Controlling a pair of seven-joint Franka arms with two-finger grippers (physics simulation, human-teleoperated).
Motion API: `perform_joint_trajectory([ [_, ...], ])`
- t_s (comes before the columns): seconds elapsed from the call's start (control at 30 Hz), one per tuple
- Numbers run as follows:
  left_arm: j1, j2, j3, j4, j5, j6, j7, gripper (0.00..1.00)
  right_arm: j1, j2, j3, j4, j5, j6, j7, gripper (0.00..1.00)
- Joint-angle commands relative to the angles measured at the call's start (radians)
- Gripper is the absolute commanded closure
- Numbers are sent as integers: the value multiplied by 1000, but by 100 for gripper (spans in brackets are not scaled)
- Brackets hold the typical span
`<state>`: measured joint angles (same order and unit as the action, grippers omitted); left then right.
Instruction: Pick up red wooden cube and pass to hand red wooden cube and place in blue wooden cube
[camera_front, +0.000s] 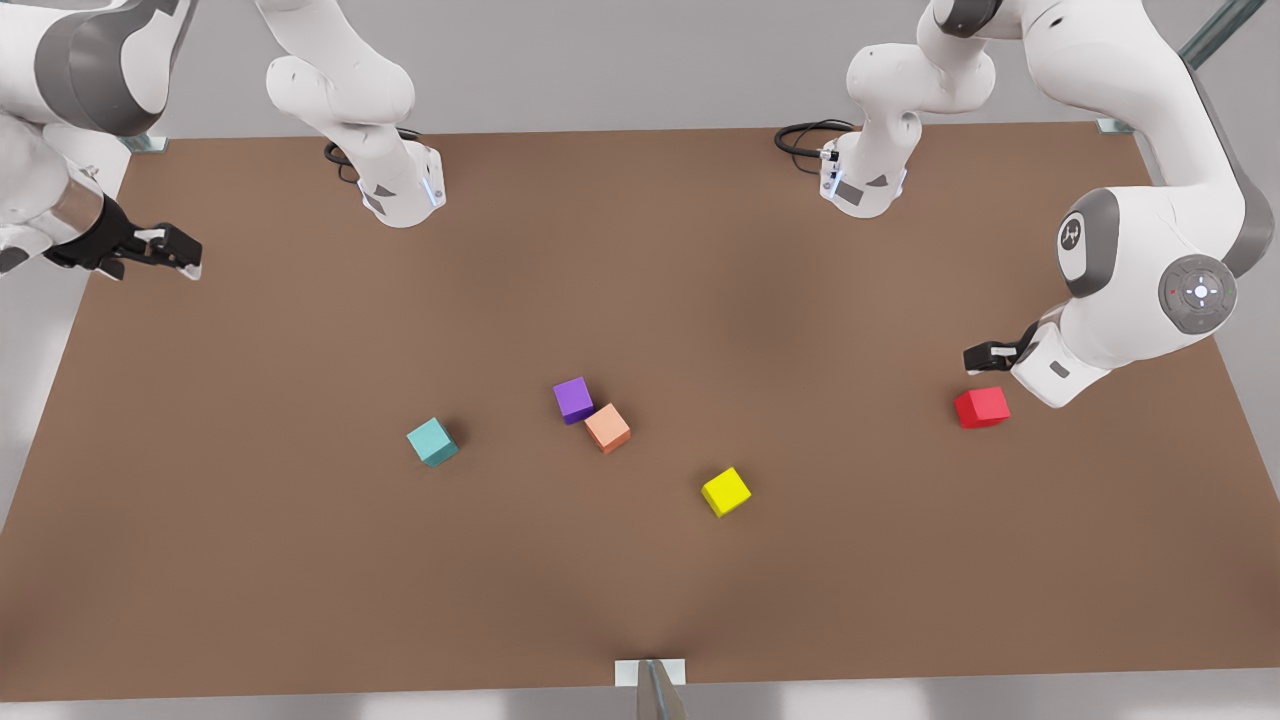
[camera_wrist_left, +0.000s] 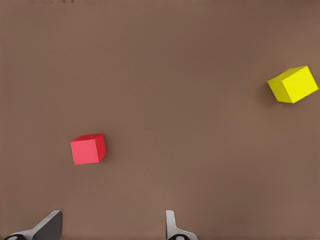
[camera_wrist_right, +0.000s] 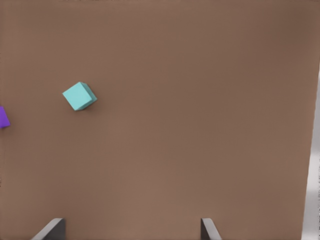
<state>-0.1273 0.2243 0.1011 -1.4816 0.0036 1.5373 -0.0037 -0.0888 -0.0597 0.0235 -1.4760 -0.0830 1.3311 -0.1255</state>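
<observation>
Now left claw (camera_front: 985, 354) wide above red wooden cube (camera_front: 981, 407), right claw (camera_front: 165, 250) wide, blue wooden cube (camera_front: 432, 442) alone.

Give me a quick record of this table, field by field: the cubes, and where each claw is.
red wooden cube: on the table, front view's right, not held
blue wooden cube: alone, front view's left of centre
purple cube and orange cube: side by side, mid-table
yellow cube: alone
left claw: open, near the red cube
right claw: open, waiting at the table's edge
</observation>
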Motion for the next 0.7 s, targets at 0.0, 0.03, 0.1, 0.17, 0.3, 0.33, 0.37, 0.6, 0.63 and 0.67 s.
perform_joint_trajectory([
  [0.0,0,0,0,0,-1,7,11,0,-3,-2,0,0,-1,33,-37,0],
  [0.03,0,3,0,0,-1,7,11,0,-3,0,0,2,-1,33,-34,0],
  [0.1,34,90,2,12,4,9,24,0,-5,27,-8,9,9,31,-42,0],
  [0.17,138,243,2,35,-19,142,117,0,-6,67,-20,25,11,19,-43,0],
  [0.3,221,320,12,-104,-40,461,269,0,-12,89,-22,34,14,56,-49,0],
  [0.33,224,322,14,-154,-40,538,271,0,-12,90,-22,46,14,56,-48,0],
  [0.37,238,331,14,-180,-42,589,269,0,-12,90,-22,51,16,53,-49,0],
  [0.6,264,323,35,-336,-40,659,311,0,-2,100,-16,52,9,40,-39,0],
  [0.63,258,308,35,-356,-40,659,307,0,-2,100,-14,52,-7,42,-37,0],
  [0.67,256,305,35,-361,-42,658,307,0,-2,100,-14,51,-7,49,-37,0],
])
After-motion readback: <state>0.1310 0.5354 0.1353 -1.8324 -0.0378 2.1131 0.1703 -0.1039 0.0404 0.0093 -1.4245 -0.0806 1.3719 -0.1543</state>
